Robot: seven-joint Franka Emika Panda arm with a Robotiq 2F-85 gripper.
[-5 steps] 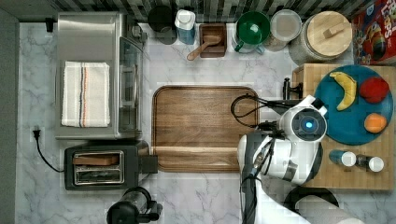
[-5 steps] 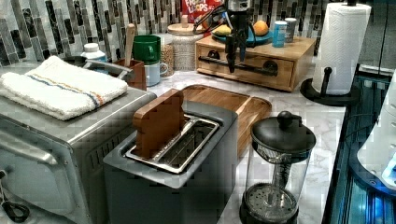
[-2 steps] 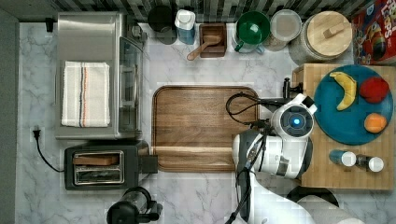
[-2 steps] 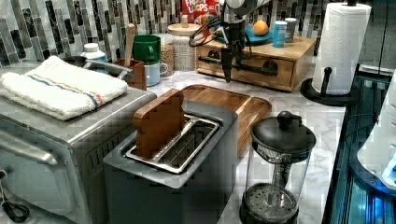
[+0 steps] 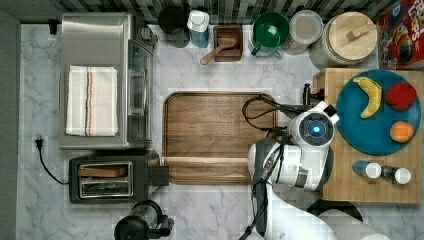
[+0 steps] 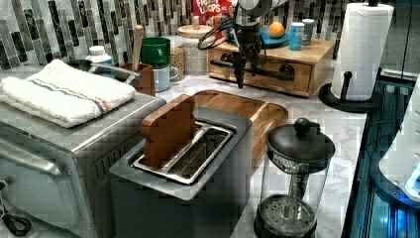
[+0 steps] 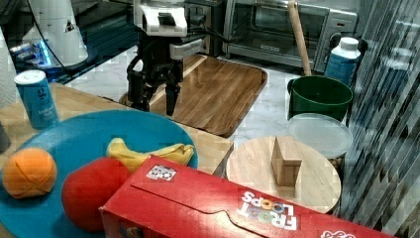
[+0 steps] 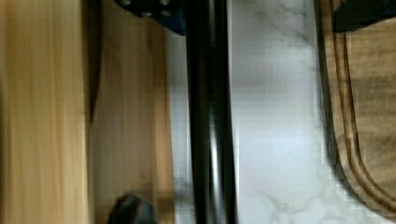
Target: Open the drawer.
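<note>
The drawer (image 6: 270, 85) is a shallow light bamboo box by the wall, with a long black bar handle (image 6: 272, 74) across its front. In the left view my gripper (image 6: 246, 69) hangs straight down in front of it, at handle height. The wrist view puts the handle (image 8: 210, 116) between my two dark fingertips (image 8: 149, 11), with a gap only on the right side, so the gripper (image 8: 257, 13) is open and straddles the bar. In the right view its spread fingers (image 7: 171, 101) point down beside the box top (image 7: 213, 144). From the top view my wrist (image 5: 315, 130) hides the fingers.
A dark brown tray (image 5: 220, 135) lies on the marble just in front of the drawer. A blue plate (image 5: 372, 132) with fruit and small bottles sits on the box top. A paper towel stand (image 6: 359, 49), a toaster (image 5: 107, 177), a toaster oven (image 5: 100, 80) and a glass press (image 6: 292, 183) stand around.
The gripper has come down a little and shifted slightly toward the top view's left. The drawer has not moved.
</note>
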